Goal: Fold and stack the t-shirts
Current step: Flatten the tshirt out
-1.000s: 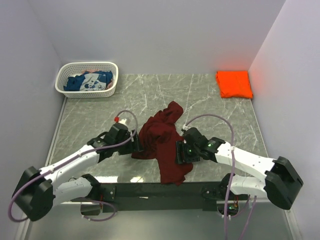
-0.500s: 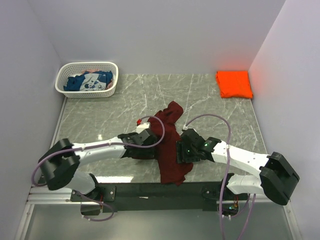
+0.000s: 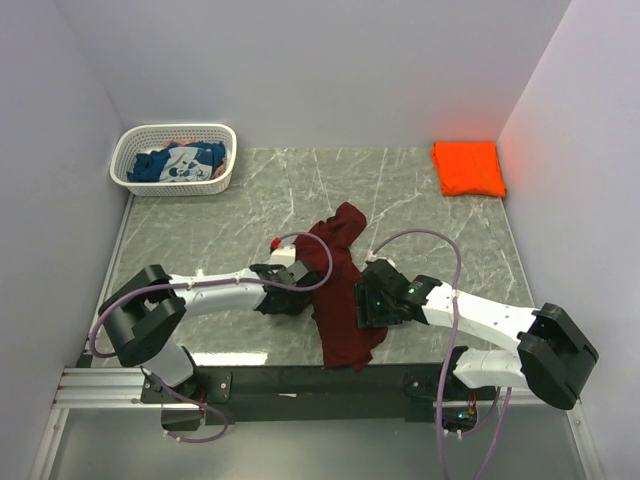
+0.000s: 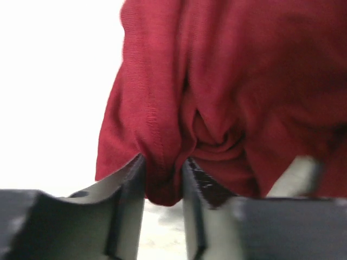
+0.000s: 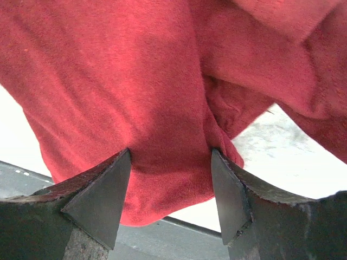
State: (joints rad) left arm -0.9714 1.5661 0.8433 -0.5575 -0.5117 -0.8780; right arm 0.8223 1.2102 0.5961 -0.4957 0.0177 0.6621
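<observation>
Maroon t-shirt is bunched mid-table, with its long axis running far to near and its tail at the near edge. Left gripper is on its left edge, fingers narrow and pinching a hemmed fold. Right gripper is on the right edge, fingers set wider around a thick wad, not yet gripping. Both arms are equally close. The cloth is a soft, creased, limp knit. Orange t-shirt lies folded square in the far-right corner. Blue t-shirt is crumpled in the lattice basket, far left.
</observation>
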